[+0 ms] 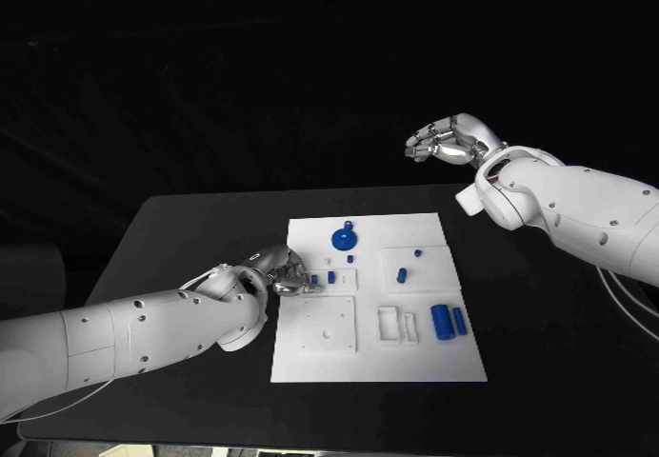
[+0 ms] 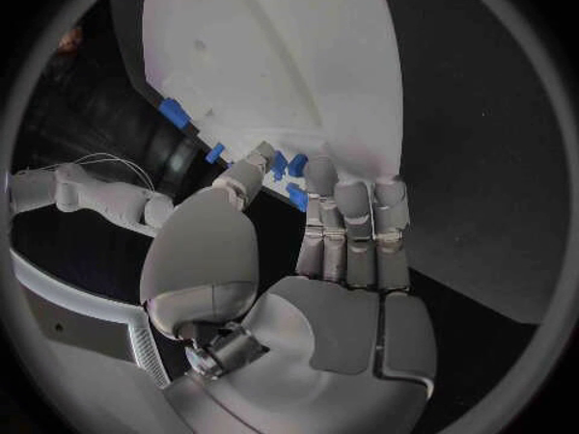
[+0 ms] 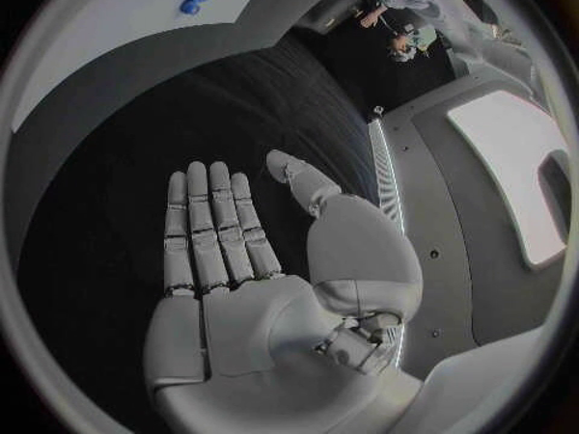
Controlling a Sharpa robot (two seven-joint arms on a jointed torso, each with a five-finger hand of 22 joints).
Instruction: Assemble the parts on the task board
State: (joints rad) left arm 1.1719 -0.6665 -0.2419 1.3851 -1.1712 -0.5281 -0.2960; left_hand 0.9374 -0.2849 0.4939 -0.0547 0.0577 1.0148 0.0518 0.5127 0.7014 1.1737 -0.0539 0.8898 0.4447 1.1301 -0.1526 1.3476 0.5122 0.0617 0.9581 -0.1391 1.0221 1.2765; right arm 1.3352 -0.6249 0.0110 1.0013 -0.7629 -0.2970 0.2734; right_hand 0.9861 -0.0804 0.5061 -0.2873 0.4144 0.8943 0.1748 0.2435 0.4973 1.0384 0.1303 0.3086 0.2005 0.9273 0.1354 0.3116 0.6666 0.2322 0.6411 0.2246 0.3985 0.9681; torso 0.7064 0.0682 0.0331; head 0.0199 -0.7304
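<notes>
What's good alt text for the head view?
The left hand reaches onto the white board's left edge by small blue parts. The right hand hangs open past the table's far edge.

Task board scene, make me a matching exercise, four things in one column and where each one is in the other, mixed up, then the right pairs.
Things:
1. left hand
2. right hand
3. round blue part
4. two blue cylinders

Places:
A. raised beyond the table's far edge, holding nothing
B. lying side by side near the task board's right edge
C. at the board's left edge, fingers by small blue parts
D. on the board's far end

Pairs: 1-C, 2-A, 3-D, 4-B
</notes>
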